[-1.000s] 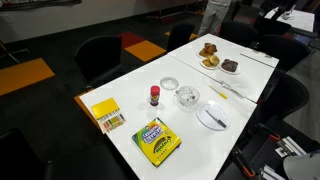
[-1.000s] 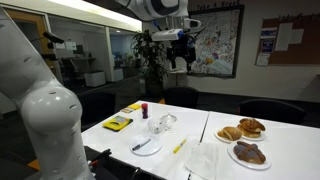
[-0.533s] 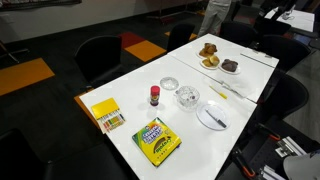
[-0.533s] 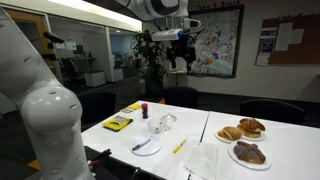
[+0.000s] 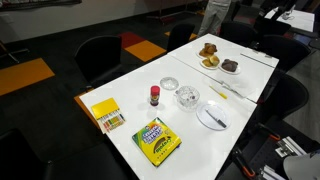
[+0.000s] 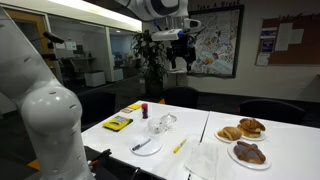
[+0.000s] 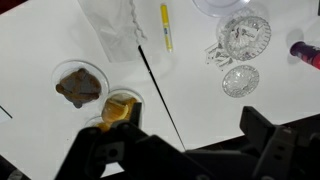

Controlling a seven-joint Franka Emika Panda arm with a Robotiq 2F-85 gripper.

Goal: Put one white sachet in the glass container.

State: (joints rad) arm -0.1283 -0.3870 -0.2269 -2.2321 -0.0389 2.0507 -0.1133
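Several white sachets (image 7: 240, 38) lie in a cut-glass bowl (image 7: 262, 22) at the top right of the wrist view. The bowl also shows in both exterior views (image 5: 187, 96) (image 6: 162, 124). A small round glass container stands empty just beside the bowl. My gripper (image 6: 178, 58) hangs high above the table, far from both. In the wrist view my gripper (image 7: 185, 150) is open and empty, and its dark fingers (image 7: 265, 130) stand wide apart at the bottom edge.
On the white table (image 5: 190, 125) are a red-capped bottle (image 5: 155, 95), a crayon box (image 5: 157, 140), an open pack of colouring sticks (image 5: 105, 113), a plate (image 5: 212, 117), a yellow marker (image 7: 166, 25), a napkin (image 7: 115, 25) and pastry plates (image 5: 210, 58) (image 7: 78, 85). Chairs surround the table.
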